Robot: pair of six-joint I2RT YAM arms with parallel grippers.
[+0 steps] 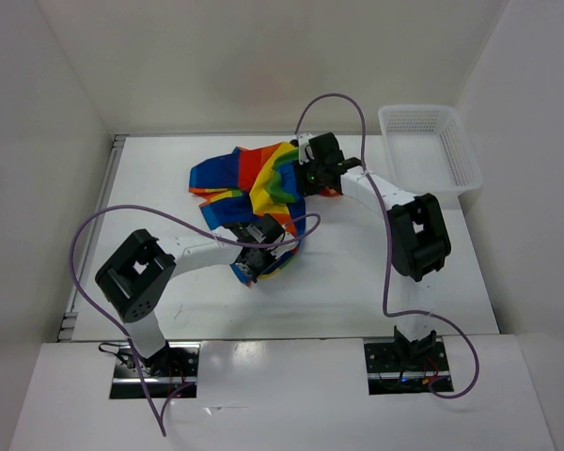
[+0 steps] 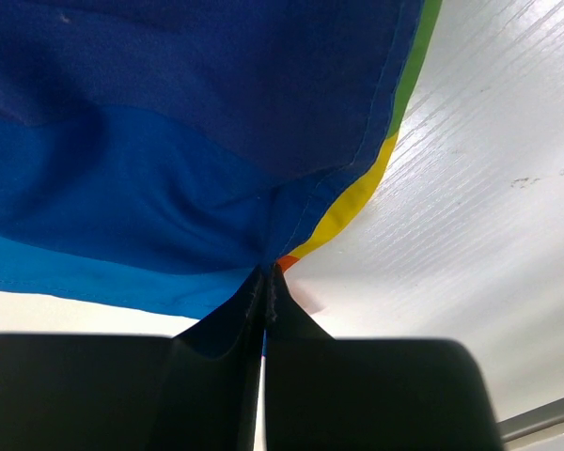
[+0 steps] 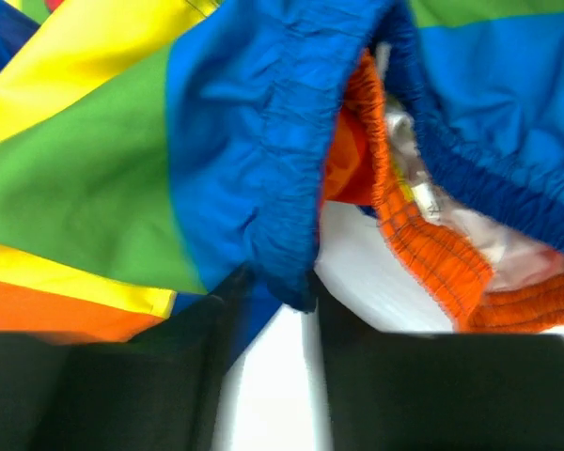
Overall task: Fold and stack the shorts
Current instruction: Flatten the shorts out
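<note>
The shorts (image 1: 254,183) lie in a crumpled heap toward the back middle of the white table (image 1: 357,282), a soft tangle of blue, red, orange, yellow and green stripes, with a blue lobe out to the left and a yellow-and-blue tongue trailing toward the near side. A white mesh basket (image 1: 391,150) sits well apart at the far right corner. The left arm reaches low across the table from its base, elbow bent out to the left, and its left gripper (image 1: 252,263) is at the near edge of the heap. From its wrist view the left gripper (image 2: 266,287) has its dark fingers (image 2: 357,395) pressed together, pinching a gathered point of the blue cloth (image 2: 169,141) beside a yellow and green hem. The right arm stretches forward and leftward, and its right gripper (image 1: 312,177) is at the far right side of the heap. Seen from its wrist, the right gripper (image 3: 282,291) has its fingers (image 3: 122,395) a little apart, closed on the puckered blue elastic waistband (image 3: 244,141) caught between their tips; an orange band shows just beside it.
</note>
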